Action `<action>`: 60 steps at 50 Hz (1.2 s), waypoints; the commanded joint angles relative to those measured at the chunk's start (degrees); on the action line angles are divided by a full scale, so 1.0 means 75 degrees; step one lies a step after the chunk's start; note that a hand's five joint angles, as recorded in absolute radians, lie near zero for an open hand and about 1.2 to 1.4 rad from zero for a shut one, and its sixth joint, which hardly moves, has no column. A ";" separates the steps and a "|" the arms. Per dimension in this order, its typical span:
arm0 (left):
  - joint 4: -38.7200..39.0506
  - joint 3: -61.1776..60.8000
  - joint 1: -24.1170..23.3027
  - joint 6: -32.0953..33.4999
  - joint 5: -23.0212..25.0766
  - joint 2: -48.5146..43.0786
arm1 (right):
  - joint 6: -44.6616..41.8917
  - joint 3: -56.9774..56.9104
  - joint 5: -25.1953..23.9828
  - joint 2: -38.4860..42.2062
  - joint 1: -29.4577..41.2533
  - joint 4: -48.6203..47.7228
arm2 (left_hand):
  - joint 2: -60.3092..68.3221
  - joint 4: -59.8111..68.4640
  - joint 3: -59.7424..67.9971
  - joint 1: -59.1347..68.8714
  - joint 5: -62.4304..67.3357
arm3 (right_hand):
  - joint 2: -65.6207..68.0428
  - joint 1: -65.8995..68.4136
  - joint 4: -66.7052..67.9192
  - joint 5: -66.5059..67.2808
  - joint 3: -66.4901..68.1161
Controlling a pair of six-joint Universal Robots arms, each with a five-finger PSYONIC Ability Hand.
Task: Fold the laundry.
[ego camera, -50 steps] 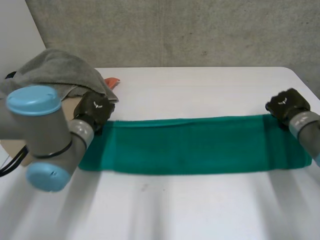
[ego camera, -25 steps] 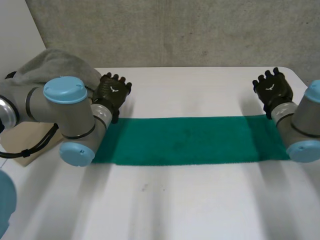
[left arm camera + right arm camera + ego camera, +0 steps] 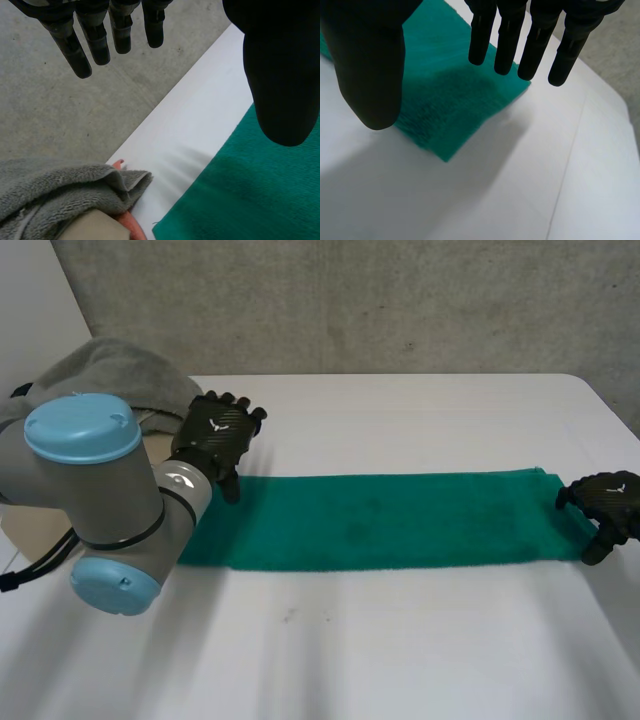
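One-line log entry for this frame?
green towel: flat strip on table | left hand: open, at left end | right hand: open, at right end

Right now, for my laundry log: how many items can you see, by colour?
Green towel: 1
Grey towel: 1
Orange item under the grey one, kind unclear: 1
Total: 3

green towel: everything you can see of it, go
The green towel is a long, narrow, plain band of fuzzy terry-looking cloth, lying flat across the white table, long edges running side to side. The left hand, fingers straight, is at its left end's far corner; the right hand, also open, is over its right end. Whether either touches it is unclear.
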 commanded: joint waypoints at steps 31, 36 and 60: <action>-0.0001 -0.0893 0.0041 -0.0355 0.0137 0.1670 | -0.1354 -0.0787 0.1345 -0.0449 0.2401 -0.2681 | -0.0274 -0.0232 -0.0315 -0.0167 -0.0380 | 0.6959 0.6941 0.6879 0.6834 0.6916; -0.0001 -0.0928 0.0053 -0.0355 0.0125 0.1788 | -0.1142 -0.0811 0.0702 -0.0414 0.4052 -0.3256 | -0.0274 -0.0232 -0.0315 -0.0167 -0.0380 | 0.6959 0.6941 0.6879 0.6834 0.6916; 0.0479 -0.1303 0.0077 -0.0777 0.0148 0.1706 | 0.1726 -0.0776 0.2083 -0.0002 0.5826 -0.2426 | -0.0274 -0.0232 -0.0315 -0.0167 -0.0380 | -0.2375 -0.2392 -0.2455 -0.2499 -0.2417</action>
